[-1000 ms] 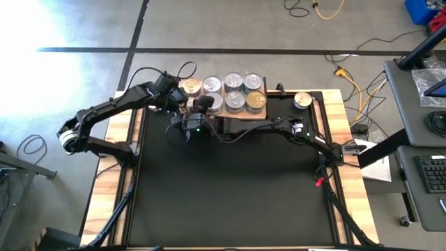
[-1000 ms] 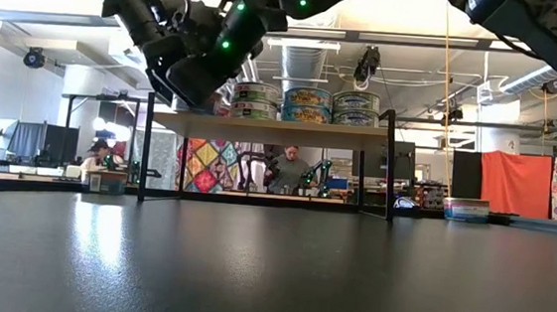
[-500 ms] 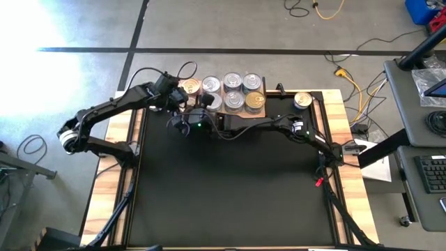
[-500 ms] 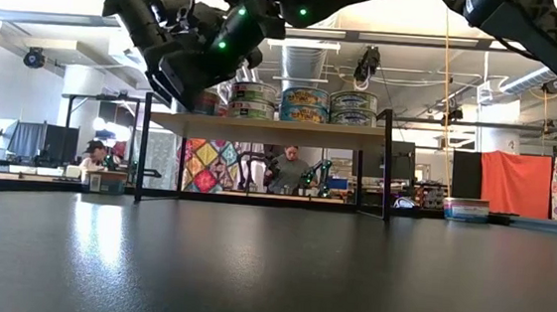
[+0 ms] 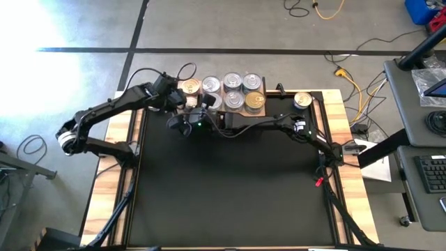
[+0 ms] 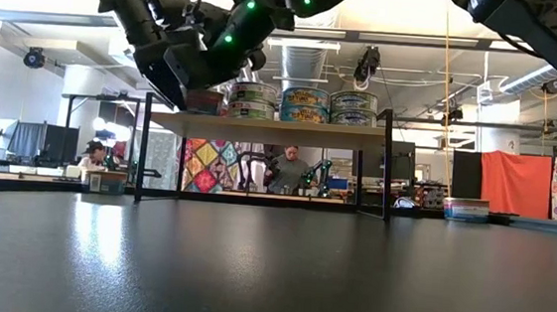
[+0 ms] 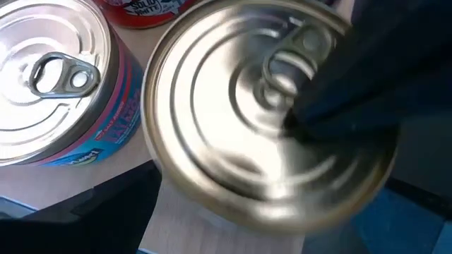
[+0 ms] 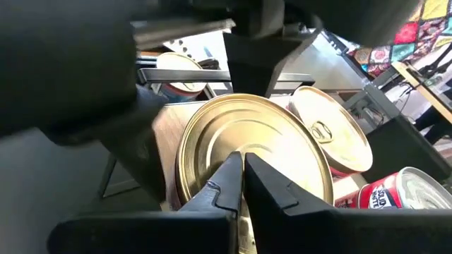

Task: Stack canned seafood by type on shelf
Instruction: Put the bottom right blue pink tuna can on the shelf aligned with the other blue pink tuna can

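Black matte table (image 6: 269, 275) fronts a workshop hung with colourful quilts (image 6: 210, 164).

You look across a workshop: grey concrete floor (image 5: 230, 28) with cables, a patchwork quilt (image 6: 210, 166), an orange cloth (image 6: 514, 184), and seated people (image 6: 94, 153) behind.

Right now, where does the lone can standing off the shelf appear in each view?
High view: the lone can, upper right.
Low view: at the right.
Left wrist view: not in it.
Right wrist view: not in it.
Landmark: the shelf, to its left in both.
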You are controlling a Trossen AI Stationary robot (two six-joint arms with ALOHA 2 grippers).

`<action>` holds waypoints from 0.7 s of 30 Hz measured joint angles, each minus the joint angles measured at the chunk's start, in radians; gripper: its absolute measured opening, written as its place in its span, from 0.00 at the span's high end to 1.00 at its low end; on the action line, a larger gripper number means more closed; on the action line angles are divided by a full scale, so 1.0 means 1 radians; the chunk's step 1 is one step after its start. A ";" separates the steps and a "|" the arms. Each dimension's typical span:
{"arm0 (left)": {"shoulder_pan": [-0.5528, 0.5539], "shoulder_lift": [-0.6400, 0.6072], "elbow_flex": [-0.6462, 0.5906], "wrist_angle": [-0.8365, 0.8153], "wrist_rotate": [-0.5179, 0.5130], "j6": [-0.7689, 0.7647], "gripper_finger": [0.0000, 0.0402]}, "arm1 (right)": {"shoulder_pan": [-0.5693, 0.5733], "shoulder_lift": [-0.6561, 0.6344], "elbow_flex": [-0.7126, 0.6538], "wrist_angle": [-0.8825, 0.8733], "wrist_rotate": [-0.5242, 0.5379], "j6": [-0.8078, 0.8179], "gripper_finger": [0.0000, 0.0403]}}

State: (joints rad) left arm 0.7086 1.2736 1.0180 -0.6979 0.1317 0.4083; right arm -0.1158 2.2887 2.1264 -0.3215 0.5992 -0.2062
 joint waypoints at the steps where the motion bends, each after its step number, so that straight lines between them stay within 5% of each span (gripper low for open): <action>1: 0.000 -0.005 -0.001 -0.002 -0.001 0.011 0.00 | 0.000 0.000 0.000 -0.007 0.000 0.000 0.97; 14: 0.001 -0.124 -0.003 -0.066 -0.027 0.027 0.00 | -0.003 0.002 -0.004 0.033 -0.003 0.023 0.97; 21: -0.020 -0.281 0.019 -0.088 -0.009 -0.093 0.01 | -0.020 0.006 -0.006 0.119 -0.066 0.014 0.97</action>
State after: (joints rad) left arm 0.6882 0.9930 1.0370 -0.7856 0.1223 0.3156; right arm -0.1353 2.2945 2.1207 -0.2025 0.5332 -0.1925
